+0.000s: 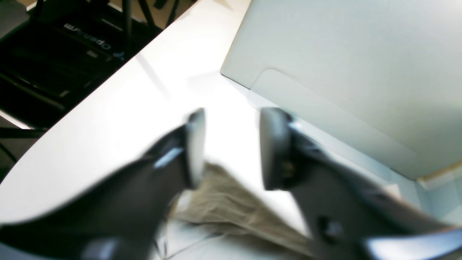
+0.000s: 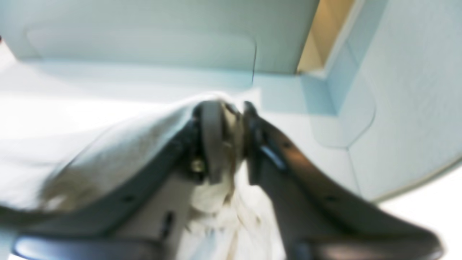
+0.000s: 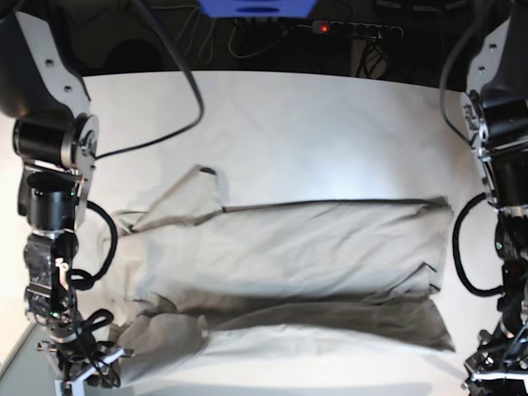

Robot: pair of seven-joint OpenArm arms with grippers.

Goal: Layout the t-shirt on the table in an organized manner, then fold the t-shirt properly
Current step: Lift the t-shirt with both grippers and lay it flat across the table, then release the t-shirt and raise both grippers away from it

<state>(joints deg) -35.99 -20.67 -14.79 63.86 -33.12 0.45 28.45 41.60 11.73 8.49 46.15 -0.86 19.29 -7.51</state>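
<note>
The beige-grey t-shirt (image 3: 289,264) lies lengthwise across the white table (image 3: 313,132), its front long edge doubled over into a band. One sleeve (image 3: 198,190) sticks out at the back left. In the left wrist view my left gripper (image 1: 232,148) stands open above a corner of the t-shirt (image 1: 223,202), with nothing between its fingertips. In the right wrist view my right gripper (image 2: 231,141) has its jaws a little apart. A fold of the t-shirt (image 2: 126,155) lies loose between them and drapes over one finger (image 2: 211,137).
A pale grey panel (image 1: 343,72) rises close behind both grippers in the wrist views. Black equipment (image 1: 72,47) sits past the table's curved edge. A power strip (image 3: 346,29) and cables lie beyond the far edge. Both arms (image 3: 49,206) flank the shirt's ends.
</note>
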